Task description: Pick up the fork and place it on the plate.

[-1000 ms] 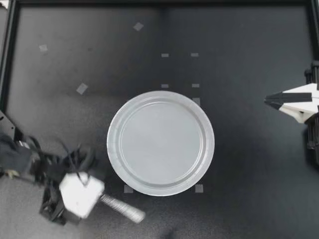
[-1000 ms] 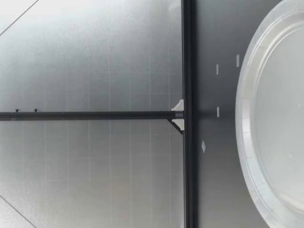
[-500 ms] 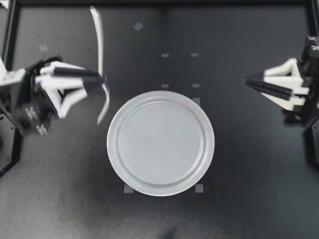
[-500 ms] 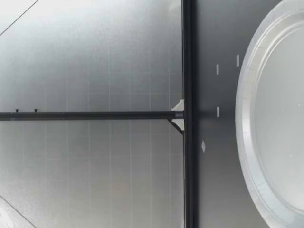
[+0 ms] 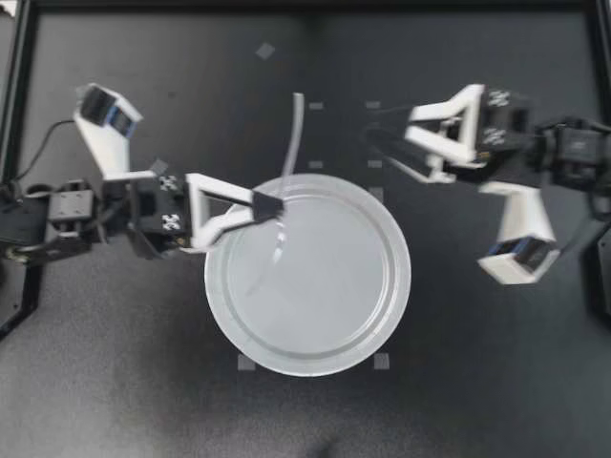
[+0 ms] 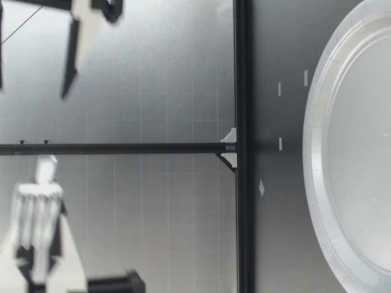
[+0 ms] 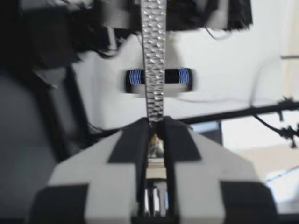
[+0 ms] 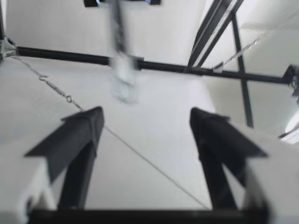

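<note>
Two fingers of my left gripper (image 5: 267, 203) are pinched on the fork (image 5: 291, 143), partway along it. The patterned handle sticks out sideways from the claw. The fork's other end overhangs the plate (image 5: 218, 305) well inside the rim, held above it, not touching. My right gripper (image 5: 377, 145) is spread wide, with the fork ahead of it and apart.

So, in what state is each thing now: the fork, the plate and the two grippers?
Fork: held in the air, partly over the plate, not lying on it.
Plate: lying flat, empty.
Left gripper: shut on the fork.
Right gripper: open, holding nothing.
</note>
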